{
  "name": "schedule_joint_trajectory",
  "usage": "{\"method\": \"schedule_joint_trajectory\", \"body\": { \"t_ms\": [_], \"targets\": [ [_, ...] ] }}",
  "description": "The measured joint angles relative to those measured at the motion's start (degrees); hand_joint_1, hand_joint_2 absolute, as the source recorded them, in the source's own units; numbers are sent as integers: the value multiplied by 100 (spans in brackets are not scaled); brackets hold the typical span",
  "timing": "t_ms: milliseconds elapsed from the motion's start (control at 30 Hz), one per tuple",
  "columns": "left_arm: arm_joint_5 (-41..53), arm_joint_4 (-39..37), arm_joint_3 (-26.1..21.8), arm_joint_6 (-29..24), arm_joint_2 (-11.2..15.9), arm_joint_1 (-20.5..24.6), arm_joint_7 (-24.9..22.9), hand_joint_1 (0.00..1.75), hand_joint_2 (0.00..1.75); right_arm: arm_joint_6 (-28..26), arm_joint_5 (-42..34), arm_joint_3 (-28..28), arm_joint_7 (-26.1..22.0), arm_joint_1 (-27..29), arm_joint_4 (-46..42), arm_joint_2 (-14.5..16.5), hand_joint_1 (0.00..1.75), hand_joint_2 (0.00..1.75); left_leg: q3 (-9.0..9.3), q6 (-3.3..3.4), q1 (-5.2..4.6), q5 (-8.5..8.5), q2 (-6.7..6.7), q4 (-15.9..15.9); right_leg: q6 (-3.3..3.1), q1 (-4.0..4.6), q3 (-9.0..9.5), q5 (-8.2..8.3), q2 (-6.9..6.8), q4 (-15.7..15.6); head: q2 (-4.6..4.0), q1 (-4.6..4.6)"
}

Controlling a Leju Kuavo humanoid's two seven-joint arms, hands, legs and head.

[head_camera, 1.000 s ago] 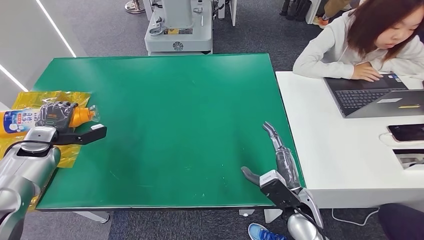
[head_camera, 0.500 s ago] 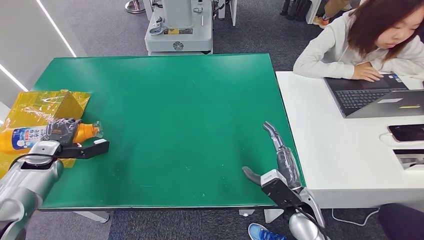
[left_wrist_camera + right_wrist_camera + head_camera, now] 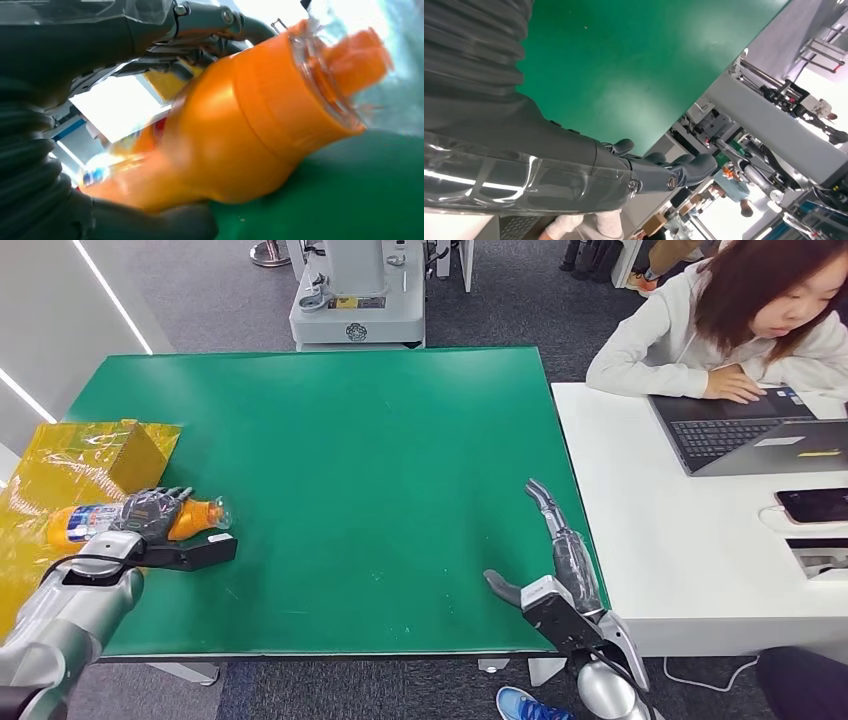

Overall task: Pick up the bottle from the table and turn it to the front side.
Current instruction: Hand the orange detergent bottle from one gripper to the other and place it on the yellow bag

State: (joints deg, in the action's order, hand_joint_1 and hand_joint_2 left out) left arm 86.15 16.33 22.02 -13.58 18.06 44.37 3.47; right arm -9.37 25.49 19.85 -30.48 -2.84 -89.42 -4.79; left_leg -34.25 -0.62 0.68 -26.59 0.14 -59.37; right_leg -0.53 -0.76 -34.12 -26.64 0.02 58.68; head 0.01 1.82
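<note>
1. While lying sideways over the green table's [image 3: 380, 470] left edge, the orange plastic bottle [image 3: 195, 516] sits gripped in the left hand [image 3: 150, 512].
2. Right hand [image 3: 555, 540] rests with fingers straight, holding nothing.

One orange plastic bottle [image 3: 190, 517], one green-topped bench [image 3: 360, 490], and one crinkled yellow plastic sheet [image 3: 60, 470] at the bench's left edge. To its right: one white desk [image 3: 680, 570], one dark open laptop [image 3: 750, 430], one black phone [image 3: 812, 505], one seated person [image 3: 740, 320].
</note>
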Motion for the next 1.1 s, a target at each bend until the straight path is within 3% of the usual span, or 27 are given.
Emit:
{"method": "schedule_joint_trajectory", "body": {
  "t_ms": [567,767,867,967,1033,1100],
  "targets": [
    [-301,-28,-446,-144,-75,-103,54,0,175,-140,-155,4,-14,-12,127,-50,0,175,1,-1,0,1,0,1,0,0,0,0,0,0,-1,-1],
    [-919,-23,-879,-1193,-305,-163,507,0,175,-197,-157,14,2,-12,131,-50,0,175,0,-1,-1,1,-3,0,0,-1,1,0,-3,0,-1,-1],
    [-1520,30,-1203,-1906,-492,-234,1160,0,175,-217,-156,21,29,-12,131,-50,0,175,0,-1,-1,1,-2,0,0,-1,0,0,-3,-1,-1,0],
    [-2700,232,-1755,-2500,-778,-360,2470,0,175,-238,-166,58,59,-29,145,-50,0,175,0,-1,-2,1,-7,-1,0,-1,2,0,-7,-1,0,-1],
    [-3619,455,-2121,-2553,-983,-482,3178,0,175,-255,-204,107,68,-65,174,-50,0,175,1,-1,-2,1,-4,-1,0,-2,2,1,-5,-1,0,0],
    [-4756,856,-2292,-2428,-1169,-675,3505,0,175,-279,-274,151,72,-127,216,-50,0,175,1,-1,-2,1,0,-1,-1,-2,1,1,-2,-2,0,-1]
  ]
}}
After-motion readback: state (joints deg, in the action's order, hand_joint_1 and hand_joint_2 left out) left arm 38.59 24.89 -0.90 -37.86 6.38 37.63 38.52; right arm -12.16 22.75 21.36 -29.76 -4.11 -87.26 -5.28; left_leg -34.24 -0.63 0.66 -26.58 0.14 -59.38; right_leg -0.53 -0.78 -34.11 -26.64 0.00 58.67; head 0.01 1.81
